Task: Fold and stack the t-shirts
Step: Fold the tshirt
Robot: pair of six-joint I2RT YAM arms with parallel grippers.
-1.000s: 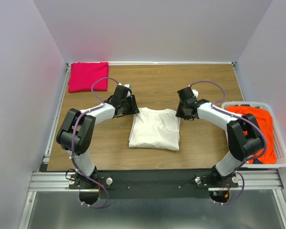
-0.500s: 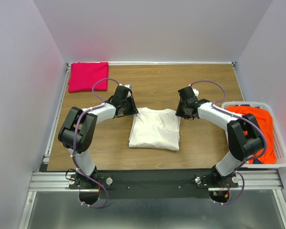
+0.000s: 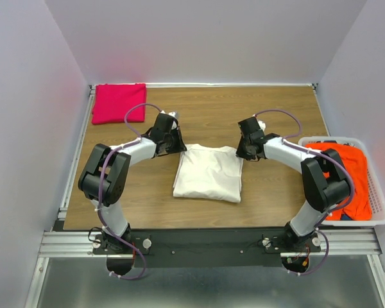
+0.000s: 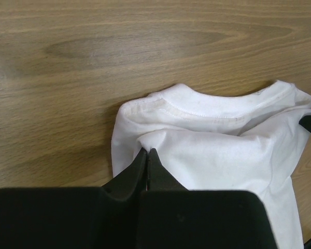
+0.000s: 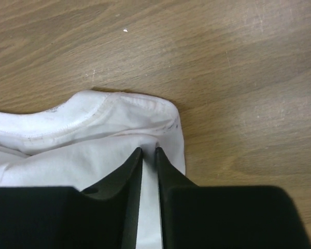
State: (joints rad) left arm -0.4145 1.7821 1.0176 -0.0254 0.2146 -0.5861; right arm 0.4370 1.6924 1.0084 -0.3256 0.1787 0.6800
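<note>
The cream-white t-shirt (image 3: 208, 173) lies folded at the table's middle, collar toward the far side. At the shirt's far left corner my left gripper (image 3: 183, 149) is shut, pinching a small peak of white cloth (image 4: 160, 137) between its tips (image 4: 147, 151). My right gripper (image 3: 239, 153) sits at the far right corner; its jaws (image 5: 147, 149) stand a narrow gap apart, pressed down with a strip of the shirt (image 5: 119, 129) between them. A magenta-pink t-shirt (image 3: 119, 102) lies folded at the far left corner. An orange-red t-shirt (image 3: 346, 176) lies crumpled in the basket.
A white plastic laundry basket (image 3: 327, 139) stands at the table's right edge, close to the right arm's elbow. Bare wooden tabletop (image 3: 212, 115) stretches behind both grippers. Walls close in the table on three sides.
The left gripper has closed onto the shirt's corner and raised a small peak of cloth. The right gripper's jaws have narrowed slightly. Both arms stay almost where they were.
</note>
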